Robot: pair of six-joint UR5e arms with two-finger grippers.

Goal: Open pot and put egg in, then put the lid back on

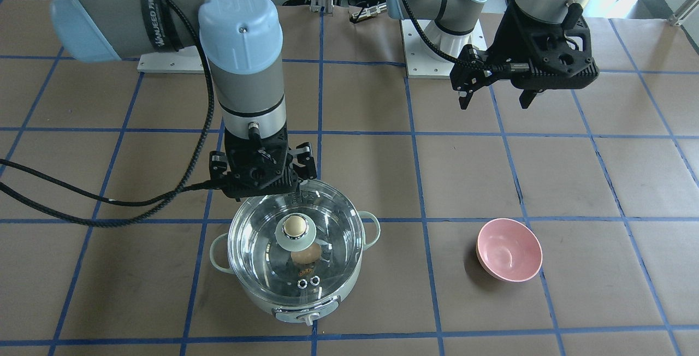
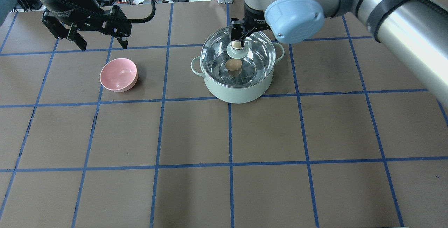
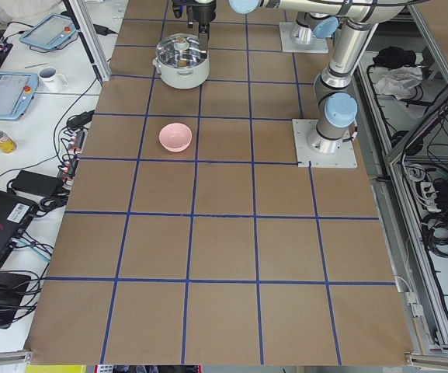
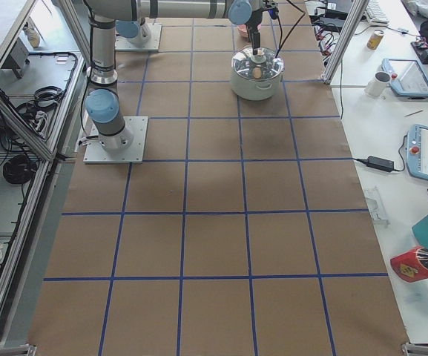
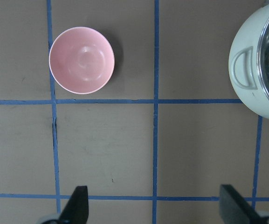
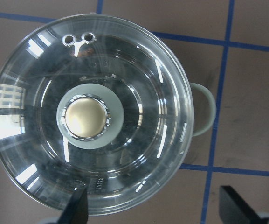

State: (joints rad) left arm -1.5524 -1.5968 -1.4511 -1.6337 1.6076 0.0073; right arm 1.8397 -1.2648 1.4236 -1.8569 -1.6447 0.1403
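The mint-green pot (image 1: 297,298) stands on the table with the clear glass lid (image 1: 256,241) resting on it. The lid's beige knob (image 1: 295,227) sits at its centre. The tan-brown egg (image 1: 304,256) lies inside the pot and shows through the glass, also in the overhead view (image 2: 233,64). My right gripper (image 6: 155,207) is open and empty, just above the lid, with its fingers wide apart and clear of the knob (image 6: 86,116). My left gripper (image 1: 496,99) is open and empty. It hangs above the table behind the pink bowl.
An empty pink bowl (image 1: 509,249) sits on the table on my left side of the pot, also in the left wrist view (image 5: 81,59). The table is brown paper with blue tape grid lines. The arm bases and cables are at the robot's edge.
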